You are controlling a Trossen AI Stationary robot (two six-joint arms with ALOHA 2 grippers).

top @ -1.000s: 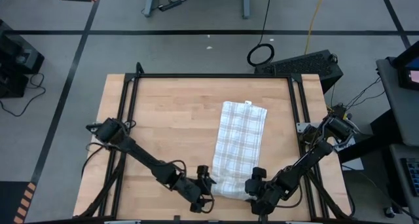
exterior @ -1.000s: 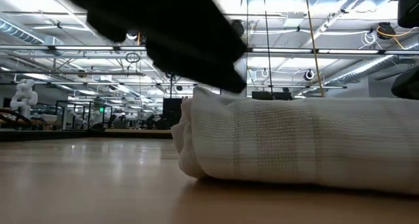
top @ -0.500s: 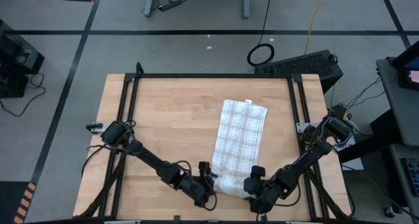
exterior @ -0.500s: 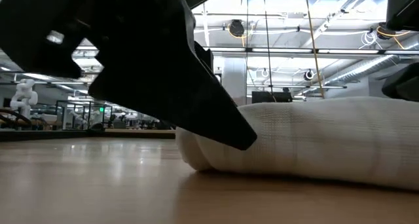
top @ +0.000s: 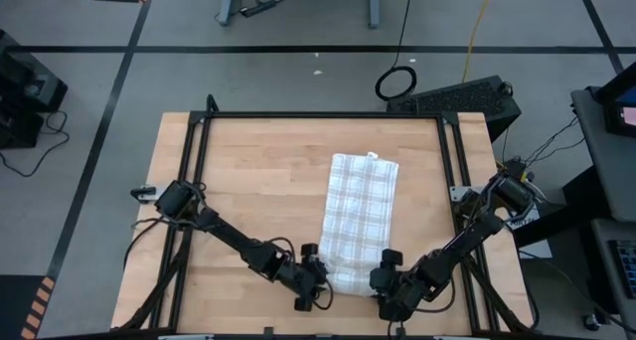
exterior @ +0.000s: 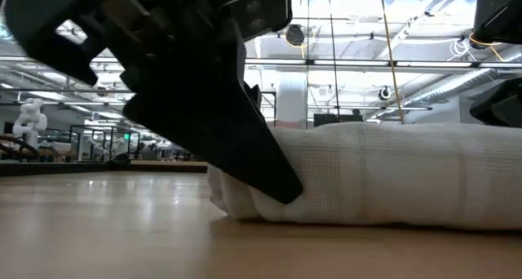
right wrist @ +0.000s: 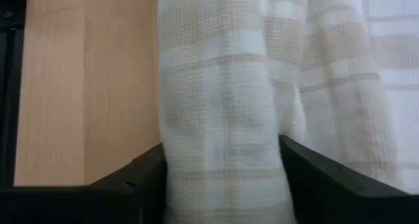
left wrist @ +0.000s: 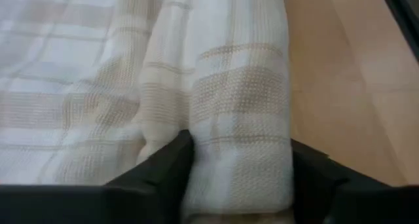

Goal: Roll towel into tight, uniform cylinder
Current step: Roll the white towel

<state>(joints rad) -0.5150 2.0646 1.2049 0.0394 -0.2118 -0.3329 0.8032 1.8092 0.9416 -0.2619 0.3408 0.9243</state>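
Both arms work the near end of the towel (top: 358, 221), where a short roll has begun. The left gripper (top: 316, 280) has its fingers (left wrist: 167, 168) half closed around one end of that rolled edge; the right gripper (top: 383, 280) has its fingers (right wrist: 147, 175) closed likewise around the other end. The rest of the towel lies flat on the wooden surface (top: 248, 181), stretching away. The step in hand looks like pinching the roll; next, both ends need turning evenly forward, kept level so the cylinder stays tight
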